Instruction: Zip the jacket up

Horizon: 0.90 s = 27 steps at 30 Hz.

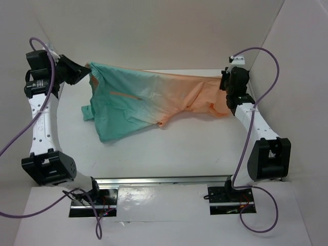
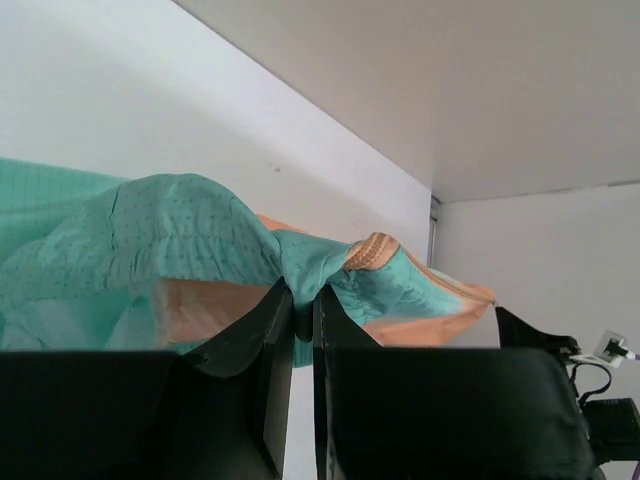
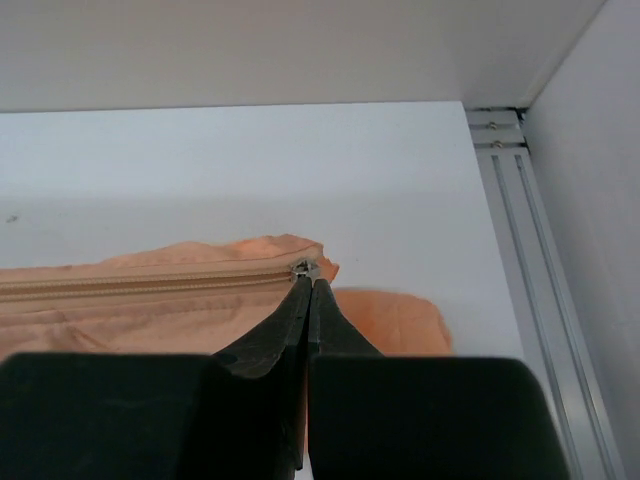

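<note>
The jacket [image 1: 148, 100] hangs stretched between my two grippers, teal at the left and peach-orange at the right, with a sleeve drooping onto the white table. My left gripper [image 1: 91, 76] is shut on a bunch of teal fabric at the jacket's left end, also seen in the left wrist view [image 2: 303, 295]. My right gripper [image 1: 224, 87] is shut on the small metal zipper slider [image 3: 305, 266] at the orange end. The orange front zipper [image 3: 150, 283] runs left from the slider, and its teeth are joined along the stretch that shows.
White walls enclose the table at the back and both sides. An aluminium rail [image 3: 530, 260] runs along the right wall and a metal rail [image 1: 164, 180] along the near edge. Purple cables [image 1: 266, 82] loop off both arms.
</note>
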### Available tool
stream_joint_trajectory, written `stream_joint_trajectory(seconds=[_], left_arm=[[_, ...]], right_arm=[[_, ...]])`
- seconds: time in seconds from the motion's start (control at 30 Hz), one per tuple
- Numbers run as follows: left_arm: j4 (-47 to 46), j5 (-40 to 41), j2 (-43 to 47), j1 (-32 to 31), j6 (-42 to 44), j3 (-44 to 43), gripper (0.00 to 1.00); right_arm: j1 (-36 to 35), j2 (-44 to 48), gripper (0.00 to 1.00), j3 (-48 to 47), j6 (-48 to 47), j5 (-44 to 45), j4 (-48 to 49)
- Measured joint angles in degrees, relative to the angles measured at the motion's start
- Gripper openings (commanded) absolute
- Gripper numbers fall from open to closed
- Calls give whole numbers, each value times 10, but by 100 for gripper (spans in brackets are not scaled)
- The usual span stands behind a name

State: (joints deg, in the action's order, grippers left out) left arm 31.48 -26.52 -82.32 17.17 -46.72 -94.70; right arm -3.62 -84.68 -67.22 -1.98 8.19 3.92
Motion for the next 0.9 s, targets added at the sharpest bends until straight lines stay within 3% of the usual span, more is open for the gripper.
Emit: stream_joint_trajectory(seconds=[0.13,0.4,0.43,0.47,0.53,0.57,0.6,0.9], left_arm=[[14,-21,-68,0,22,-30,0],[50,-28,-97,-3,49,30,0],[49,-32,-97,-3,51,30,17],[44,-36,-98,-3,58,30,34],[35,-37,-100,-2,69,28,62],[35,-37,-104,0,78,24,76],[37,-36,-108,-1,85,16,100],[79,47,-84,-79,160,-33,100]], right_arm=[[15,3,0,6,28,22,-8],[52,40,1,24,73,7,-26],[53,41,33,24,75,3,-30],[54,42,56,22,79,1,-37],[61,40,89,12,81,5,-60],[66,39,99,2,82,9,-75],[69,37,99,-12,83,15,-90],[24,24,99,-156,102,43,-222]])
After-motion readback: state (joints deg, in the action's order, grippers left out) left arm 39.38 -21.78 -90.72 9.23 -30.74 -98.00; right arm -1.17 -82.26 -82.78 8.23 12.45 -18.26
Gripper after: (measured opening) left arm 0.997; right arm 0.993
